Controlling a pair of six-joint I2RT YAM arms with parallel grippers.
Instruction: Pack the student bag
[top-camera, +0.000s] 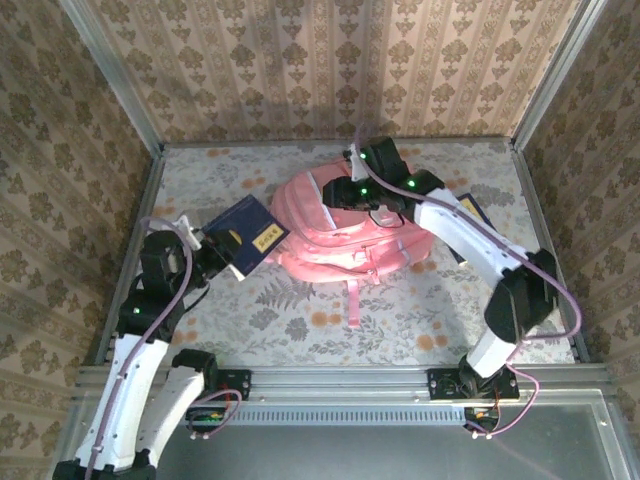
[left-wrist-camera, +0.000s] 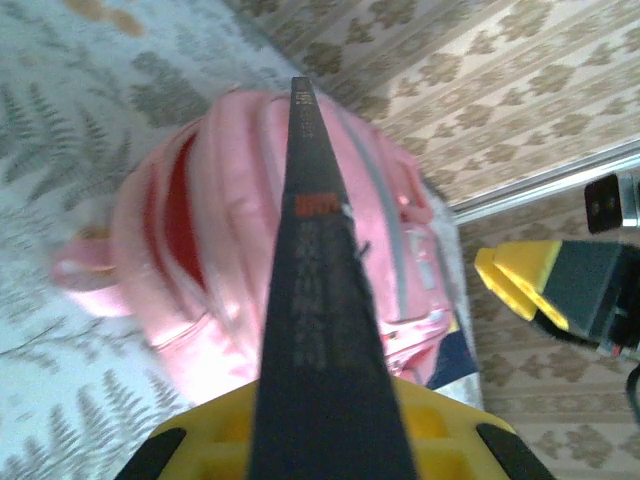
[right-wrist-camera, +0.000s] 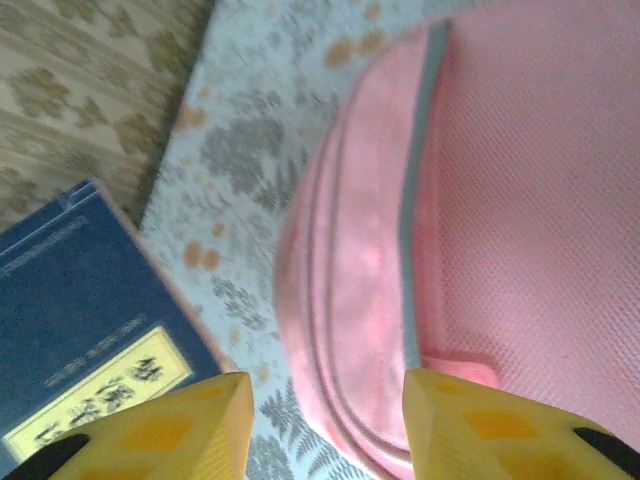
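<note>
Packing barely starting: bag (top-camera: 350, 225) lying on table (top-camera: 300, 320), centre, nothing visibly inside; left gripper (top-camera: 215, 250) pinching blue book (top-camera: 248, 235) beside bag; right gripper (right-wrist-camera: 325, 400) hovering spread over bag rim; second book (right-wrist-camera: 90, 320) waiting nearby.

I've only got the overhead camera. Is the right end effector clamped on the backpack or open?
Observer: Open. Its wrist camera shows the right end effector with fingers apart, the backpack's rounded edge in the gap.
Operator: And the left side?
Observer: The left end effector is shut on a dark blue book, seen edge-on and pointing at the backpack.
Operator: Anything else nearby?
Observer: A second blue book, yellow label up, lies beside the backpack.
</note>
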